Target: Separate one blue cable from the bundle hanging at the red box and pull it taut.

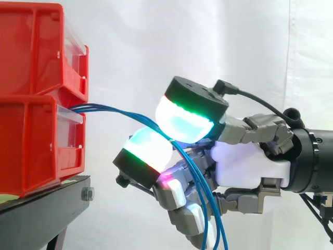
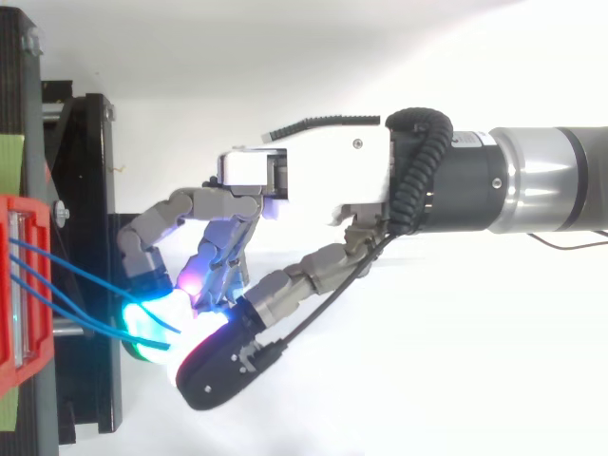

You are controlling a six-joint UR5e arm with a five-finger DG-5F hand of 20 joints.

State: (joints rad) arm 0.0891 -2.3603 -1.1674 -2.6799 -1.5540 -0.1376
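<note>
Several blue cables leave the front of the lower red box at the left, arc to the right and then hang down past the hand. From above, the cables fan out from the red box towards the glowing pads. The hand comes in from the right with curled fingers. The cables run between its upper pad and a lower pad, which close on them. I cannot tell whether one strand or the whole bundle is pinched. The hand sits just right of the box.
A second red box is stacked on the lower one. Both rest on a black stand at the left, its frame lying under the fingers from above. A white curtain hangs behind.
</note>
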